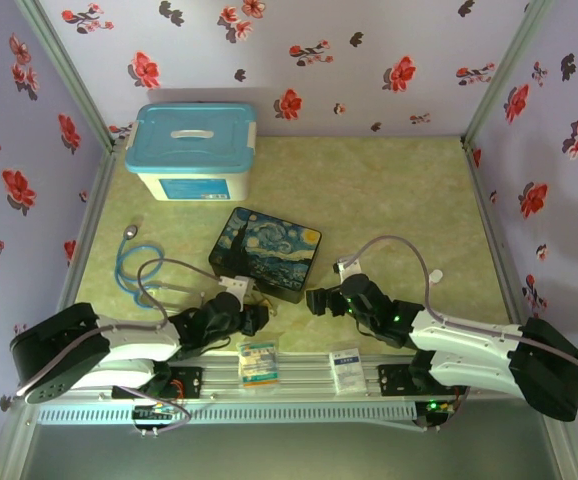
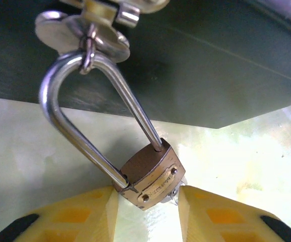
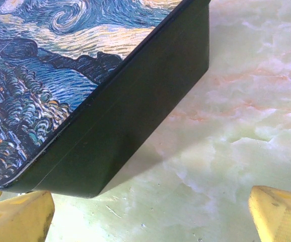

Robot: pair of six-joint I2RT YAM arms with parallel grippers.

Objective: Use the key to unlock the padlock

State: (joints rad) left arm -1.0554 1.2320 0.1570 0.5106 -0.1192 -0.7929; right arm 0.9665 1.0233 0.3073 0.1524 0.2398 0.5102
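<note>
A starry-night painted box (image 1: 267, 252) sat at centre, a blue-lidded tub (image 1: 195, 150) upper left, a blue cable (image 1: 119, 266) at left, two small packets (image 1: 258, 361) near the bottom edge.

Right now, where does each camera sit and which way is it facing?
Top external: above and behind the bases, looking down; both arms, left end effector, right end effector show.
Left wrist: on left arm, facing the padlock hanging at the painted box; own yellow fingers flank it.
Right wrist: on right arm, facing the box's corner; own fingertips wide apart.
Shared: every view catches the painted box.
</note>
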